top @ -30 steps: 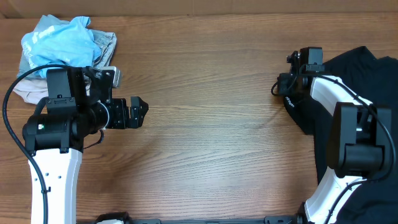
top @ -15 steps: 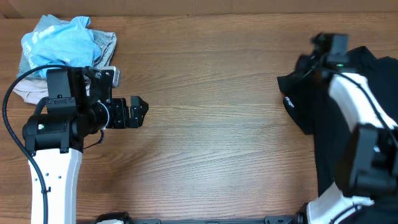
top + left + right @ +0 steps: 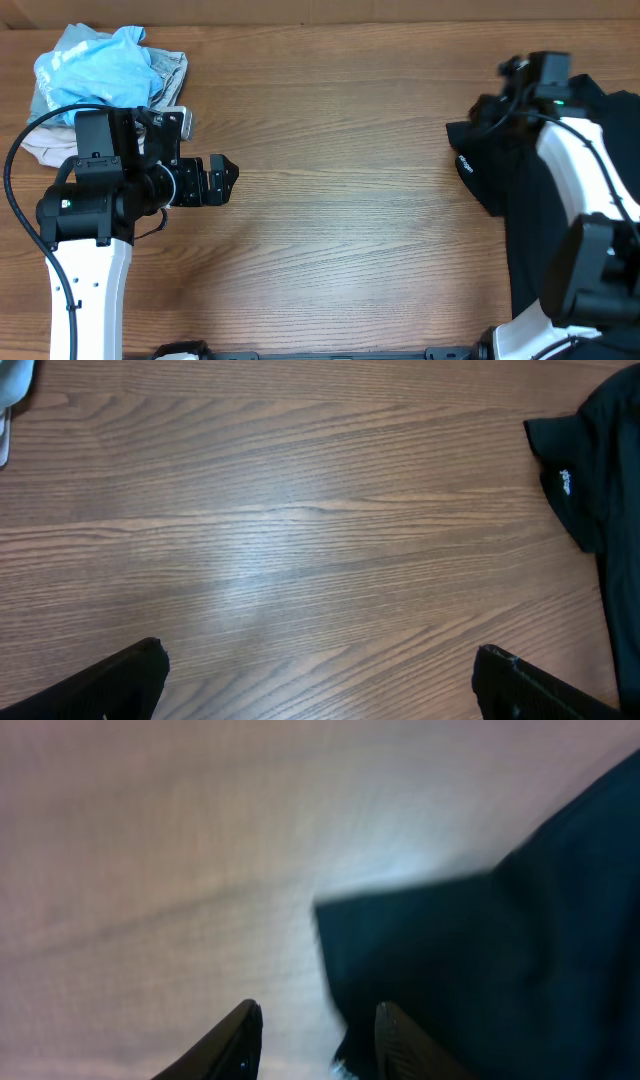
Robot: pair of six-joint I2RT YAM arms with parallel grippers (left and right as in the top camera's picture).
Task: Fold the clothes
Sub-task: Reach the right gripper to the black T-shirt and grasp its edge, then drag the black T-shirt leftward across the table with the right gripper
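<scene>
Folding has not begun: black shirt (image 3: 490,165) lies crumpled at the right edge of the surface (image 3: 340,200), pale garments (image 3: 100,65) heaped at its far left corner. Left gripper (image 3: 222,180) is spread and right gripper (image 3: 318,1015) partly open, both empty.

Premises: a robotics laboratory workstation. Grounds: wood-grain desk (image 3: 350,200); two white-and-black robot arms, left arm (image 3: 85,290) and right arm (image 3: 575,165), rising from its near edge; a loose black cable (image 3: 20,138) looping at the left edge; garments (image 3: 100,65) heaped in the far-left corner.
</scene>
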